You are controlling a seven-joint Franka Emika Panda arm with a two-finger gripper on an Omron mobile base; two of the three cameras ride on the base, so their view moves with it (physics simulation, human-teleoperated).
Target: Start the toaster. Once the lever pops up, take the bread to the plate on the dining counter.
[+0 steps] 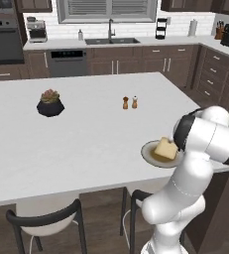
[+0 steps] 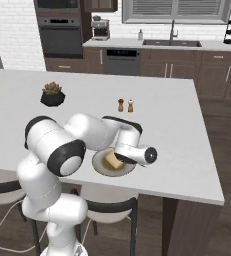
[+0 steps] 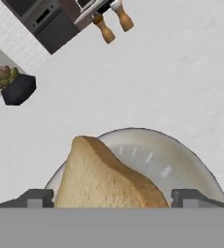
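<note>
Bread matt, porous; plate glossy; dining counter smooth white.

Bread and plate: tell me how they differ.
The bread is a golden-brown wedge-like slice; the plate is round, pale and glossy. The bread is smaller and is held tilted over the plate, which lies flat on the dining counter. Both are near the counter's edge, the plate under the gripper and the bread between its fingers.

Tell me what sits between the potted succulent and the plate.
Bare white dining counter separates potted succulent from plate in the left base view; shakers stand aside.
</note>
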